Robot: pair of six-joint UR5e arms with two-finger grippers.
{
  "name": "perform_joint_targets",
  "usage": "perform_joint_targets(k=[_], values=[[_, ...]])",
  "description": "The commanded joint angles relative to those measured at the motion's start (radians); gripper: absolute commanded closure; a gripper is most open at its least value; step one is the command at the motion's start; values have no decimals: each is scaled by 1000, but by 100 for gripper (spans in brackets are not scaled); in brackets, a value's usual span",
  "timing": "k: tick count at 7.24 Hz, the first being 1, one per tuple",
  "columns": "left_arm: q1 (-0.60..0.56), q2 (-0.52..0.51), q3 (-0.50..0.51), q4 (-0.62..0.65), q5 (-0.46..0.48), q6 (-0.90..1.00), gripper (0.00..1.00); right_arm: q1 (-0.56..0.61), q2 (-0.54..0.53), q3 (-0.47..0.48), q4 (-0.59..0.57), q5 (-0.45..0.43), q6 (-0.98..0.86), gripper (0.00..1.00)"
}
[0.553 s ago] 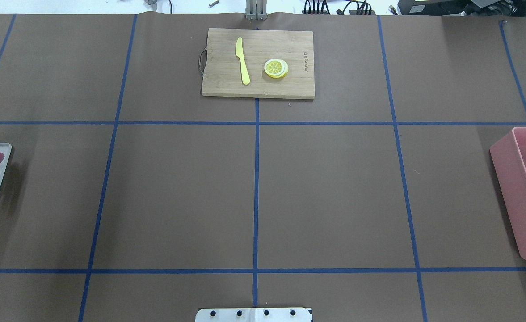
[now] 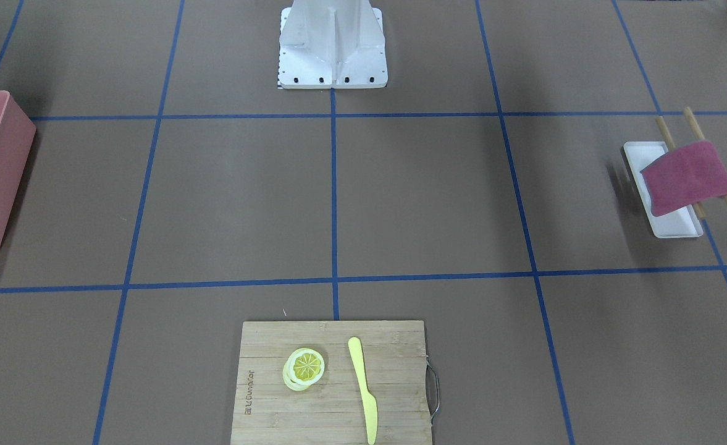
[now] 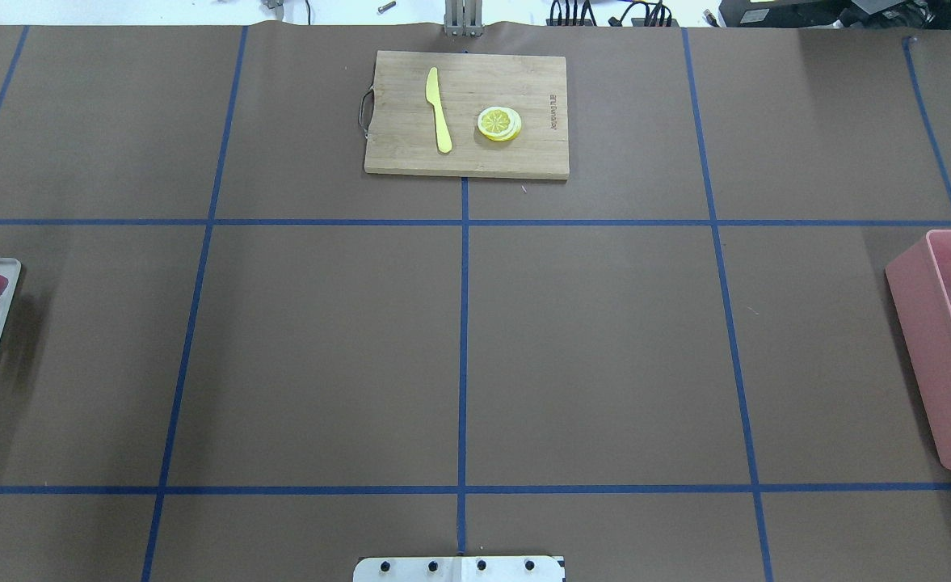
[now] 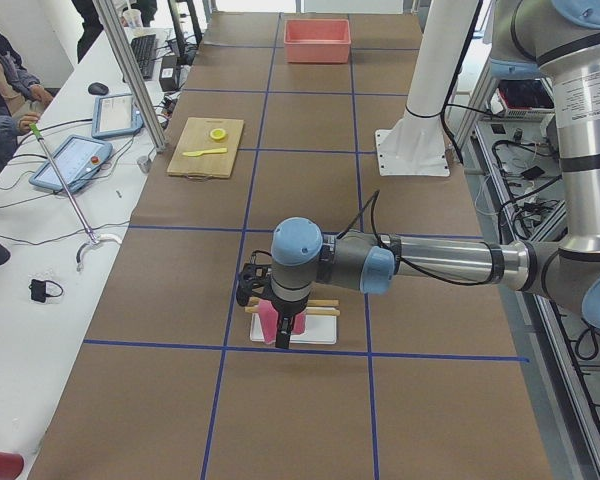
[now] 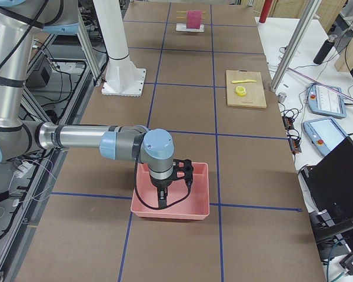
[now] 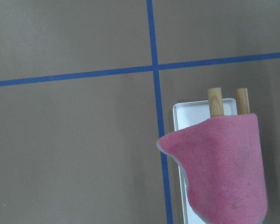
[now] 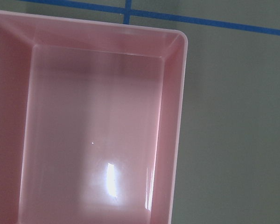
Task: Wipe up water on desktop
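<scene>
The brown desktop [image 3: 321, 347] with blue tape lines shows no water that I can make out. A pink cloth [image 2: 687, 178] hangs over two wooden sticks [image 6: 215, 100] across a white tray [image 2: 672, 225] at the robot's left end. My left gripper [image 4: 252, 296] hovers right above the cloth [image 4: 275, 322]; I cannot tell whether it is open or shut. My right gripper [image 5: 162, 198] hangs over the pink bin [image 5: 170, 210] at the other end; I cannot tell its state either. No fingers show in the wrist views.
A bamboo cutting board [image 3: 467, 113] at the far middle holds a yellow knife [image 3: 439, 109] and a lemon slice [image 3: 498, 124]. The pink bin [image 3: 948, 356] looks empty inside in the right wrist view [image 7: 168, 140]. The robot's white base [image 2: 332, 43] stands at the near edge.
</scene>
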Motion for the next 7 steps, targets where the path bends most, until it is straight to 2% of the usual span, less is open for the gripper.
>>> perform_joint_targets(k=[1, 3, 4, 7], values=[[1, 11, -4, -16, -2, -3, 2, 0, 0, 10, 2, 4, 1, 0], [1, 9, 2, -16, -2, -6, 2, 0, 0, 20, 0, 7, 1, 0], [3, 6, 8, -17, -56, -6, 2, 0, 3, 19, 2, 7, 1, 0], [23, 3, 7, -51, -69, -5, 2, 0, 6, 17, 2, 8, 3, 0]])
